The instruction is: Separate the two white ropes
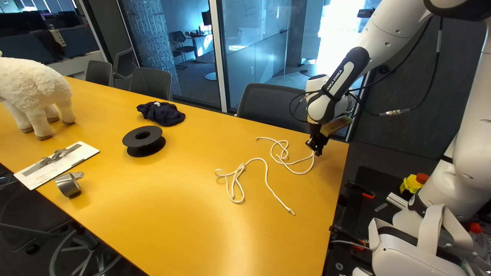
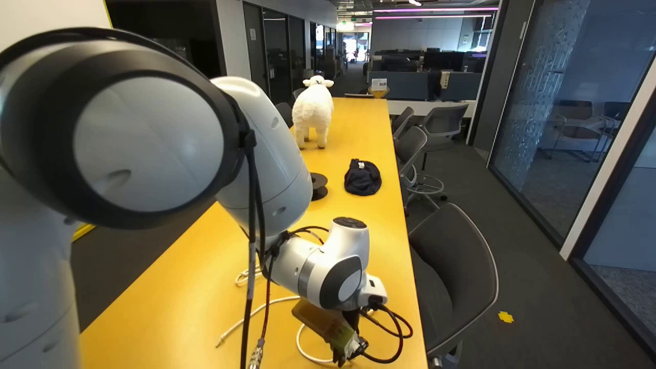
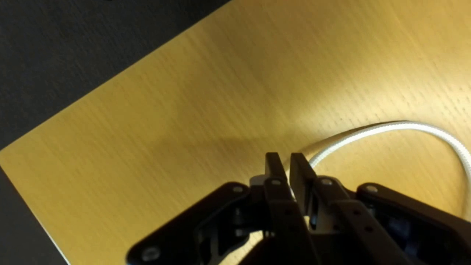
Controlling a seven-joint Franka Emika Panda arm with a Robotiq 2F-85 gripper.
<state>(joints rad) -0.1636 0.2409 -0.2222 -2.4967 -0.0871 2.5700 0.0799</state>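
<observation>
The held rope (image 3: 408, 126), white and thin, lies near the corner of the counter (image 1: 184, 220) where the end edge meets the long edge by the dark chair (image 1: 272, 105); the free rope (image 1: 242, 165) sits farther in from that long edge, crossed over itself, its tail slanting toward the end edge; bare surface shows between the 2, so we judge the separating nearly done.

In the wrist view the gripper (image 3: 285, 165) has its jaws nearly together, rope showing in the slit; we read them as starting to let go of the held rope, which seems to rise off the counter at the tips.

Handling, as we reckon it: light, limp, soft, hard to damage; the braided weave should give fair bite, little slip; it answers to pull, not push, so loops trail behind any drag and slack may catch; we would draw gently toward the corner, away from the free rope; should that need moving too, we would pinch the plain tail just behind its tip, square across and close to the counter; we would leave the crossing alone, where strands could bunch in the grip.
</observation>
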